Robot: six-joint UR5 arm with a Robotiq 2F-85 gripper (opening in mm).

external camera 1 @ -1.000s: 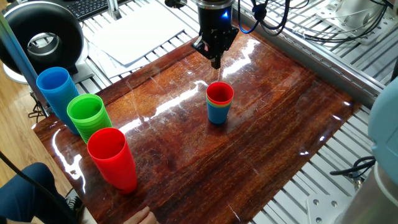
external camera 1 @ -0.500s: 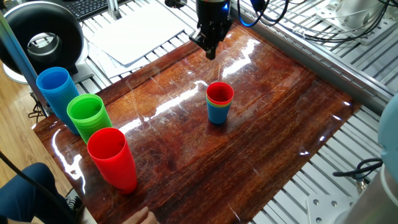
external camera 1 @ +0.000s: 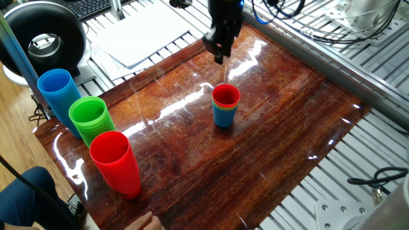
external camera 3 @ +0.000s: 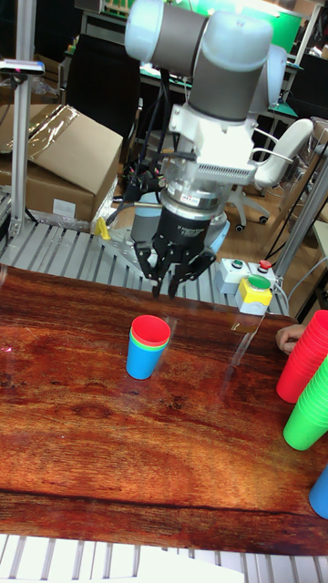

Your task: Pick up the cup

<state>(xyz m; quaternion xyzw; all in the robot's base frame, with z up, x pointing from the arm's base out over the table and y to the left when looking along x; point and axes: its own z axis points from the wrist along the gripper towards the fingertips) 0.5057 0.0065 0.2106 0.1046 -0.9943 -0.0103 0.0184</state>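
Claw [external camera 1: 219, 56] hangs slightly open, empty, at twelve o'clock above cup [external camera 1: 226, 96]; cup sits nested on bench [external camera 1: 268, 134]; grasp not started.

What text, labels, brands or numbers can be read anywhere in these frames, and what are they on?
No text is readable in either view.
Gripper: a white label on the wrist just above it, print too small to read.
Keyboard: key legends too blurred.
Cup and the other cups: plain, no markings.
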